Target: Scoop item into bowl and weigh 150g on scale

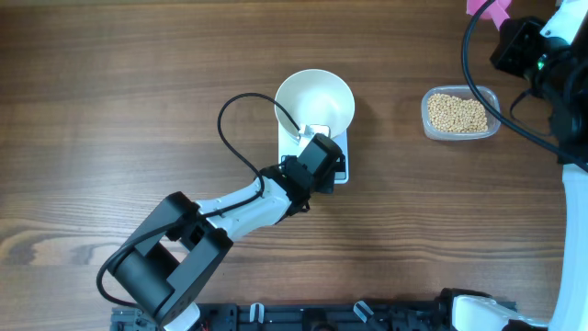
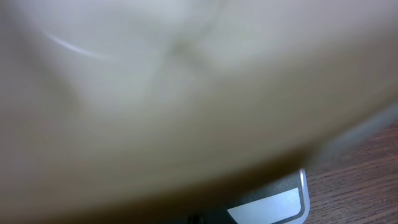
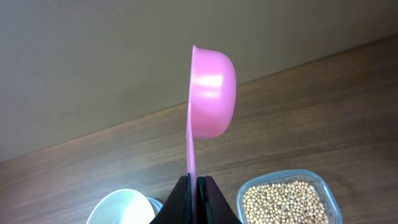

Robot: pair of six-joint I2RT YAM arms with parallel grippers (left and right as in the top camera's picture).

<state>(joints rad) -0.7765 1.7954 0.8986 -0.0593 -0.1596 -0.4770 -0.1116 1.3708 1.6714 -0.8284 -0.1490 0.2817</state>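
Note:
The white bowl [image 1: 315, 99] stands on the white scale [image 1: 287, 145], and nothing shows inside it. My left gripper [image 1: 331, 165] hovers over the scale's near edge, covering the button panel. In the left wrist view the blurred bowl [image 2: 186, 93] fills the frame above the grey display [image 2: 273, 205], and my fingers do not show. My right gripper [image 3: 196, 186] is shut on the handle of a pink scoop [image 3: 211, 93], which it holds upright and empty at the far right [image 1: 484, 9]. The beans [image 1: 457, 112] lie in a clear tub [image 3: 323, 183].
The tub of beans [image 3: 283, 202] sits to the right of the scale, below the right gripper [image 1: 503, 20]. A black cable [image 1: 241, 138] loops from the left arm past the bowl's left side. Bare wooden table [image 1: 110, 110] stretches to the left.

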